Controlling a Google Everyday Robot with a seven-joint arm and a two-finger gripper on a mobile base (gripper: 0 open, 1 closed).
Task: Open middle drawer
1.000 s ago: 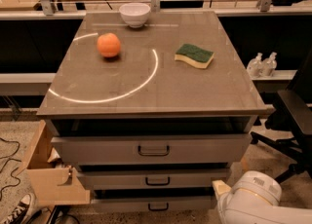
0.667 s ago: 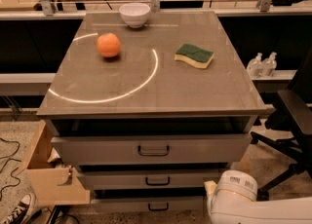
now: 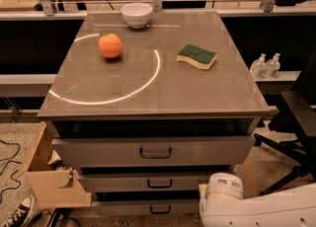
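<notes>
Showing the middle drawer [image 3: 118, 181], 2nd of 3 beneath the desk [image 3: 197, 90]: probably stiff, smooth-sliding metal, best hooked at its small black central handle [image 3: 159, 183]. White arm [image 3: 256, 208] sits lower right; the claw is out of view, so I cannot tell its state.

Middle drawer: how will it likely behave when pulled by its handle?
The middle drawer looks like rigid metal, so it should slide rather than flex. Its handle sits centred, so a pull there probably won't skew it, though it is small and could slip free. The gripper is out of view; only the white arm shows, lower right.
</notes>
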